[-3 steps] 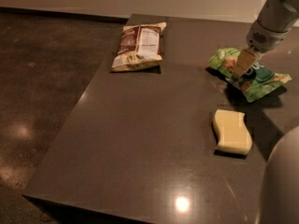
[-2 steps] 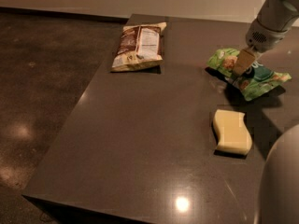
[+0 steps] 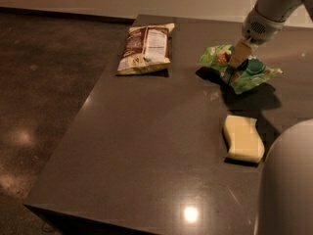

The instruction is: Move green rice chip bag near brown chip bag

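Note:
The green rice chip bag (image 3: pixel 256 73) hangs in my gripper (image 3: pixel 234 68) at the right back of the dark table (image 3: pixel 146 146). It is lifted a little off the surface, with its shadow beneath it. The gripper comes down from the top right and is shut on the bag's middle. The brown chip bag (image 3: pixel 145 48) lies flat near the table's back left edge, its white label panel facing up. It is well to the left of the green bag, with bare table between them.
A pale yellow sponge (image 3: pixel 243 138) lies on the table in front of the green bag. A rounded grey part of the robot (image 3: pixel 288 180) fills the lower right corner. The table's left edge drops to a dark floor (image 3: pixel 44 106).
The gripper has lifted the green bag off the table and carried it a little left, toward the brown bag. The sponge and the brown bag have not moved.

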{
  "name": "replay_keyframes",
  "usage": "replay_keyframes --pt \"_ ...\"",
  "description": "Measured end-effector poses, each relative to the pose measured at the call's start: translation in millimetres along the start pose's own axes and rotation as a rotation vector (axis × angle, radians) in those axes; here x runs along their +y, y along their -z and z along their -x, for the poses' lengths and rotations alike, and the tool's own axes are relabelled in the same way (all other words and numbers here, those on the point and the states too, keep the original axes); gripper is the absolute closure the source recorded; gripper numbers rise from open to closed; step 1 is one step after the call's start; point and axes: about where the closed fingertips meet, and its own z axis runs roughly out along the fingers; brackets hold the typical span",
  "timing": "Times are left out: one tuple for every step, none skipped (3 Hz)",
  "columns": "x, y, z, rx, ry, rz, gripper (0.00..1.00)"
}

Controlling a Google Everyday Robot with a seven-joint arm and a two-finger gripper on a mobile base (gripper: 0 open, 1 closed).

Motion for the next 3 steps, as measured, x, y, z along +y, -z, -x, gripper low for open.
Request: replay_keyframes --pt "10.9 4.0 37.6 -0.058 0.06 0.023 1.0" --pt "20.4 3.9 69.8 -0.099 0.106 0.043 1.0" --pt "31.0 1.3 96.3 -0.123 0.146 0.054 0.82"
